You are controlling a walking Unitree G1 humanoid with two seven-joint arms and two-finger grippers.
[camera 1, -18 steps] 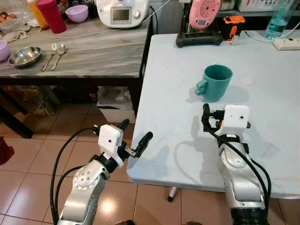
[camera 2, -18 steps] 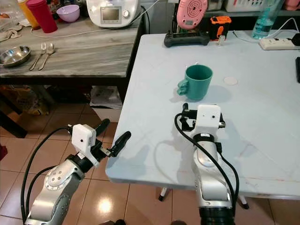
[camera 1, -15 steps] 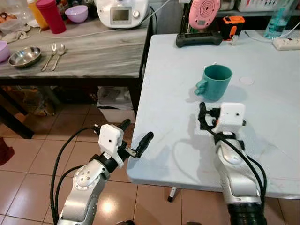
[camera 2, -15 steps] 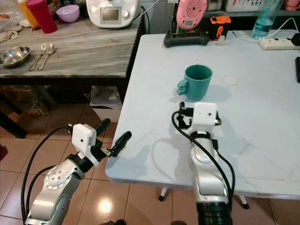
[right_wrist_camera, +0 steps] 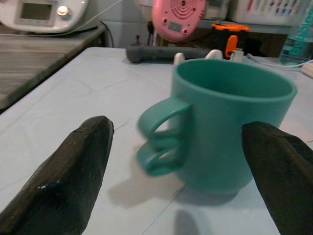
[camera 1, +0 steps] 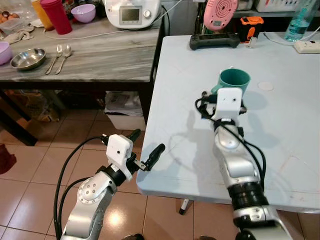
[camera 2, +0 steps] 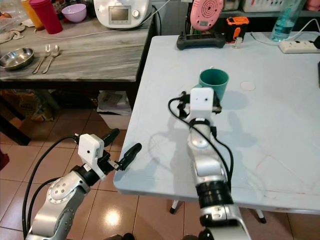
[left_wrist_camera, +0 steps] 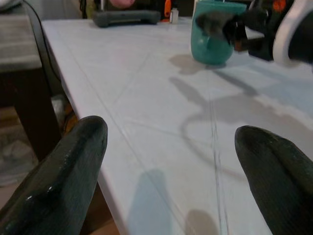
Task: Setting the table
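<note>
The right arm stretches forward over the pale counter, forearm nearly straight, its white wrist block just short of the teal mug. The right gripper has its fingers spread wide — one on each side of the mug in the right wrist view, wider apart than the mug itself, holding nothing and not touching it. The mug stands upright on the pale counter, its double-looped handle turned toward the robot's left.

The left arm is bent and held low over the tiled floor, the left gripper level with the near corner of the pale counter. Its fingers are also well apart and empty; one fingertip lies just beside the counter's edge, though whether it touches cannot be told.

One mug sits on the pale counter. At the far end there is one pink round device, one dark grey bar-shaped device, one orange and black tool, one clear bottle and one white power strip.

On the grey wooden counter to the robot's left — one steel bowl, one fork and one spoon side by side, one red tumbler, two purple bowls and one white kitchen appliance.
</note>
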